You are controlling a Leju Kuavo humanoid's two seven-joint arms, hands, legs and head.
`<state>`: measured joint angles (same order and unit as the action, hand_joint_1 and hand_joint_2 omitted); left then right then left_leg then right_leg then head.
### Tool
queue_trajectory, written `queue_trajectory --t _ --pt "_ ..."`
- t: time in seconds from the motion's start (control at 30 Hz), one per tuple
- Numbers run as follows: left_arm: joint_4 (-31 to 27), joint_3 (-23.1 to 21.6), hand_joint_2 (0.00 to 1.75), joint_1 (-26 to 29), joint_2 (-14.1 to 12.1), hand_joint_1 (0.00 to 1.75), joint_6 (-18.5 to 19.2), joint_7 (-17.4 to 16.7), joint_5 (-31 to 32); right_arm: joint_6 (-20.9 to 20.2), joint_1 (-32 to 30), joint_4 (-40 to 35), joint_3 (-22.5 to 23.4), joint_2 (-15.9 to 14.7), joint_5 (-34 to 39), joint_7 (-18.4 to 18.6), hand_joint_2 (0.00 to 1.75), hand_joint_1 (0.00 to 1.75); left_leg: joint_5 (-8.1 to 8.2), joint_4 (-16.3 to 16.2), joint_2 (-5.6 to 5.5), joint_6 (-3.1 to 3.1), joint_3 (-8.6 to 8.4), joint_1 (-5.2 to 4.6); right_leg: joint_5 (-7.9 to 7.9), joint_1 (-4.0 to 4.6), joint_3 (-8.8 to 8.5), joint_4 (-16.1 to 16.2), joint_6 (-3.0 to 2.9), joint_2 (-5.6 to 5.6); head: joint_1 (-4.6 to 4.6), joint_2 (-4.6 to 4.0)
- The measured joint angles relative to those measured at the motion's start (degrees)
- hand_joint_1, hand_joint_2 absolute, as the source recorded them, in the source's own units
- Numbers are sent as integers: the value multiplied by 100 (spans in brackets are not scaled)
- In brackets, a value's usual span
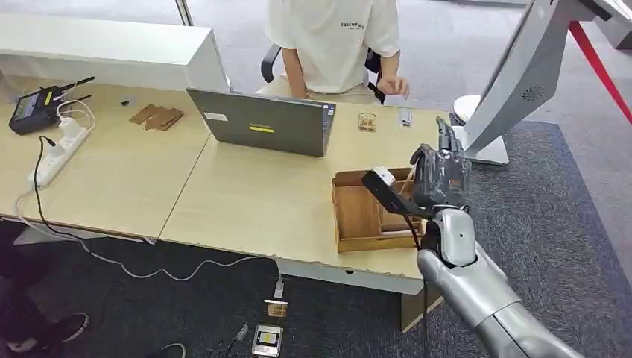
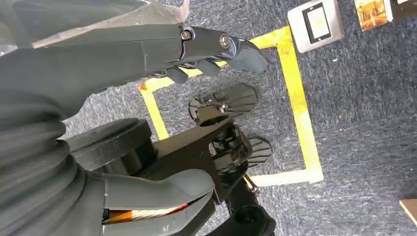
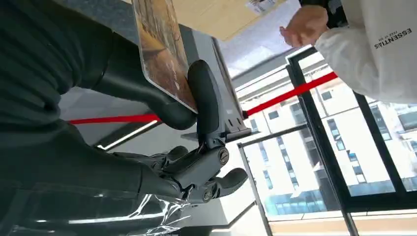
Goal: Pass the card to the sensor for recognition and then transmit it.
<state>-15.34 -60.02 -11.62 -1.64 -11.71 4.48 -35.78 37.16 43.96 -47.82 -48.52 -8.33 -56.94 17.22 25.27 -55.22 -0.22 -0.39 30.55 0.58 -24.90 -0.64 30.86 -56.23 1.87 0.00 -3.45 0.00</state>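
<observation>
Right hand (image 1: 441, 173) at 4 o'clock in our head view, raised over the wooden tray (image 1: 356, 216), pinching the card (image 3: 162, 49) between thumb and finger. Left hand (image 2: 147, 64) hangs, fingers loosely apart, holding nothing. We judge: keep the card face flat to the sensor, grip steady.

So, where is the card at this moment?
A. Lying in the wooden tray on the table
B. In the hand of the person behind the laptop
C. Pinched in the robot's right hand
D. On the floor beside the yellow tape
C: in the right wrist view the card is pinched between the thumb and a finger of the right hand, raised off the table.
</observation>
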Motion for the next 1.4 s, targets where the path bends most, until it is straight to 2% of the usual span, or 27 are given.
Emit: queue_trajectory --t 0.2,0.43,0.67,0.93,1.3,1.33,1.37,1.4 --pt "0 -9 175 -92 15 0 129 -105 181 -369 424 153 -9 81 4 -98 175 175 -4 0 0 0 1 -1 3 -1 1 -4 -3 1 -2 0" --pt "2 -63 175 -239 59 0 288 -212 341 -1023 1421 859 -70 463 37 -68 175 175 -12 0 0 0 2 0 6 0 2 -7 -5 0 0 0" --pt "4 -164 175 -312 89 0 334 -223 415 -1242 2109 1554 -162 854 18 125 175 175 -12 0 -1 -1 3 0 6 0 3 -7 -5 -1 -2 0" --pt "4 -195 175 -316 122 0 358 -223 424 -1406 2276 1976 -262 1091 -37 219 175 175 -12 0 -1 0 3 0 6 0 3 -4 -5 -1 0 0" --pt "20 -284 175 -316 155 0 385 -206 446 -1482 2263 2299 -372 1016 -65 354 175 175 -12 -1 0 0 3 0 8 0 7 -4 -2 0 -2 0" --pt "24 -284 175 -317 160 0 385 -203 461 -1493 2264 2315 -380 1005 -63 380 175 35 -12 -1 0 0 3 0 8 0 8 -4 -2 0 -2 0" --pt "26 -286 175 -316 164 0 385 -203 463 -1497 2263 2326 -391 992 -63 415 175 0 -12 -1 0 0 3 0 8 0 8 -4 -2 0 -2 0" --pt "28 -286 175 -316 166 0 385 -203 481 -1497 2263 2343 -404 979 -48 444 175 0 -12 -1 0 0 3 0 8 0 9 -4 -2 0 -2 0"
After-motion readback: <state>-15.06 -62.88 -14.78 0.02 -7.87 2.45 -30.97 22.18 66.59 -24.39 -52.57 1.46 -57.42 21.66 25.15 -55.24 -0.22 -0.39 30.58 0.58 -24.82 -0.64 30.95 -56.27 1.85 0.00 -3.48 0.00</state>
